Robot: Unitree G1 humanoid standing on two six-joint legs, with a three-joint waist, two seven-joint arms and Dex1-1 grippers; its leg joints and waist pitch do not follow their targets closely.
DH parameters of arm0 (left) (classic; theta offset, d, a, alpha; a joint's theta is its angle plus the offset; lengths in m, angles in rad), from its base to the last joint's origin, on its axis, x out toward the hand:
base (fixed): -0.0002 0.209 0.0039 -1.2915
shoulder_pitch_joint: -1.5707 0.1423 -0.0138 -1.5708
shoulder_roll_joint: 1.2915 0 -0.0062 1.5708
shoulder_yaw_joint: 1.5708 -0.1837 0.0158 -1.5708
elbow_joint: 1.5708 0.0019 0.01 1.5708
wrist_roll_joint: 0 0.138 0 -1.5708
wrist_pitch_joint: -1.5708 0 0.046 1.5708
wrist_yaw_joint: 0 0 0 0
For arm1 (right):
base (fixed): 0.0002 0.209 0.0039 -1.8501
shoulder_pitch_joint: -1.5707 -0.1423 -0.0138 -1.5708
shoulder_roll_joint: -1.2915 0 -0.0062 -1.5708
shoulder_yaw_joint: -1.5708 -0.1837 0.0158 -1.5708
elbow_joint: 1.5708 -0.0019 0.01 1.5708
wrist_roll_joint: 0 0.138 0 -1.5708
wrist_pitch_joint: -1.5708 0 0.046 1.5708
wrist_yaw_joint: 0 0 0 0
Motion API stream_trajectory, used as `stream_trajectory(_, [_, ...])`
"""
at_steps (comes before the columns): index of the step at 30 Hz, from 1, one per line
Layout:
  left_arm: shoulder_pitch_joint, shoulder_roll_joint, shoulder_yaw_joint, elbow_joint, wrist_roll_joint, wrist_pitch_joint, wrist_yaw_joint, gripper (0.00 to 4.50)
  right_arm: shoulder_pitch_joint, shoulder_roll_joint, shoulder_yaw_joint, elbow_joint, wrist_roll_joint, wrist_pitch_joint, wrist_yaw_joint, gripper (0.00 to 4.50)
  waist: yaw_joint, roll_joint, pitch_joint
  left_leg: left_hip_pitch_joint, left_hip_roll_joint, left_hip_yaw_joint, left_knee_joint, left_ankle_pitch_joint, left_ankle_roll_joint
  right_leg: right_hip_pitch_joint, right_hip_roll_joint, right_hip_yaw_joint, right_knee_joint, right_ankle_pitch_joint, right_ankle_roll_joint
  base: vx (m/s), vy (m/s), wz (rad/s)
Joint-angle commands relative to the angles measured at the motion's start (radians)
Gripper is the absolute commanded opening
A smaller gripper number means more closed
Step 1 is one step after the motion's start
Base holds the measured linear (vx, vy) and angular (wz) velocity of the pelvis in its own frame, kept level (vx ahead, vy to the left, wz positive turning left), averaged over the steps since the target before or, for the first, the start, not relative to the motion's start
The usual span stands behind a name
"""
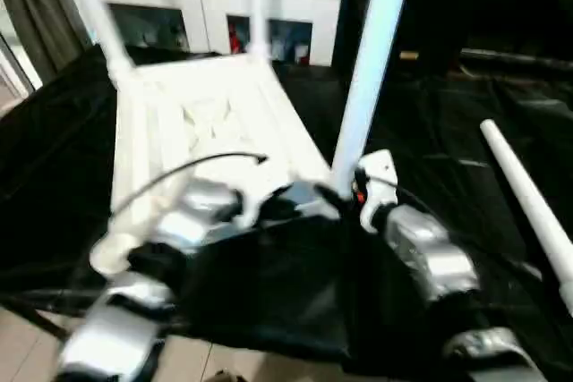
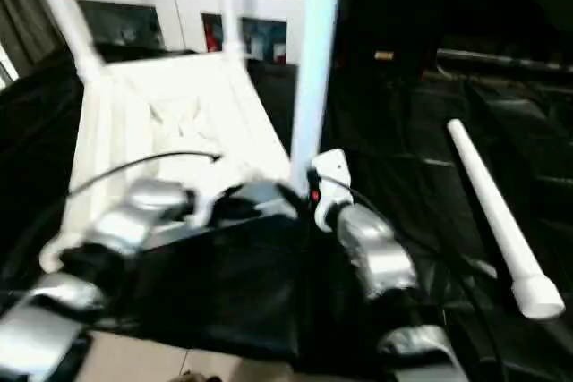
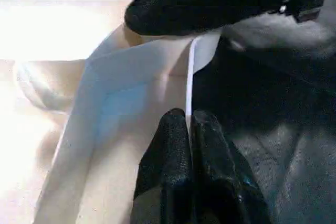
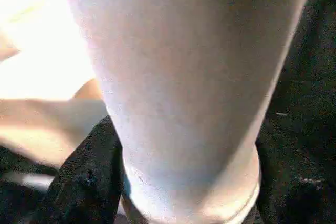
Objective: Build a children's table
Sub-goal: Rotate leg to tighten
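The white table top [image 1: 206, 123] lies underside up on the black-draped work table [image 1: 448, 149], two legs standing at its far corners and a loose leg [image 2: 497, 212] lying to the right. The right gripper [image 1: 345, 199] grasps the upright leg [image 1: 367, 78] at the near right corner; the left gripper [image 3: 191, 129] is clenched on the top's near edge. If that leg tilts it could cross-thread or topple; its threaded end and socket are hidden behind the grippers.

No legible text, label, brand, number or sign anywhere.
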Motion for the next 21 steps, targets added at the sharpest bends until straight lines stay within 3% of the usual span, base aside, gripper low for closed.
stream_trajectory(1, [-0.010,-0.058,0.018,0.021,-0.007,0.027,0.113,0.00,0.008,0.036,0.012,0.069,-0.030,0.025,-0.073,2.77,-0.015,-0.006,-0.051,0.048,0.060,-0.054,-0.084,-0.502,-0.090,-0.006,-0.047,0.027,-0.092,-0.485,-0.135,0.000,0.000,0.00])
stream_trajectory(3, [-0.013,-0.085,0.012,0.021,0.000,0.034,0.126,0.00,-0.007,0.056,0.019,0.092,-0.050,0.009,-0.106,2.77,-0.017,-0.006,-0.052,0.048,0.058,-0.054,-0.087,-0.516,-0.096,-0.007,-0.044,0.026,-0.092,-0.456,-0.132,0.000,0.000,0.00])
stream_trajectory(8, [-0.021,-0.082,-0.001,0.035,0.017,-0.006,0.131,0.00,-0.027,0.069,0.036,0.117,-0.065,-0.038,-0.097,2.77,-0.020,-0.008,-0.053,0.042,0.054,-0.051,-0.084,-0.491,-0.063,-0.005,-0.046,0.029,-0.094,-0.428,-0.135,0.000,0.000,0.00])
stream_trajectory(11, [-0.018,-0.051,-0.001,0.043,0.025,-0.035,0.115,0.00,-0.026,0.051,0.038,0.108,-0.046,-0.080,-0.022,3.47,-0.020,-0.009,-0.055,0.039,0.056,-0.051,-0.083,-0.477,-0.053,-0.002,-0.048,0.029,-0.092,-0.424,-0.134,0.000,0.000,0.00])
stream_trajectory(12, [-0.017,-0.049,0.000,0.043,0.025,-0.037,0.113,0.00,-0.026,0.049,0.038,0.107,-0.046,-0.081,-0.020,3.50,-0.019,-0.009,-0.056,0.039,0.056,-0.050,-0.083,-0.472,-0.050,-0.002,-0.048,0.029,-0.092,-0.417,-0.136,0.000,0.000,0.00])
stream_trajectory(15, [-0.007,-0.021,0.007,0.034,0.019,-0.051,0.085,0.00,-0.039,0.011,0.041,0.116,-0.063,-0.106,-0.004,3.74,-0.024,-0.010,-0.058,0.023,0.057,-0.051,-0.085,-0.413,-0.037,0.010,-0.048,0.027,-0.082,-0.373,-0.147,0.000,0.000,0.00])
stream_trajectory(17, [0.001,0.009,0.015,0.025,0.008,-0.058,0.047,0.00,-0.052,-0.028,0.042,0.113,-0.057,-0.125,0.062,3.95,-0.025,-0.013,-0.056,0.027,0.057,-0.047,-0.083,-0.410,-0.031,0.005,-0.047,0.028,-0.085,-0.371,-0.158,0.000,0.000,0.00])
stream_trajectory(21, [0.015,0.057,0.013,0.007,-0.009,-0.093,-0.050,0.00,-0.039,-0.092,0.057,0.033,-0.005,-0.097,0.254,3.99,-0.023,-0.012,-0.057,0.024,0.058,-0.048,-0.081,-0.400,-0.011,0.013,-0.047,0.028,-0.084,-0.369,-0.166,0.000,0.000,0.00])
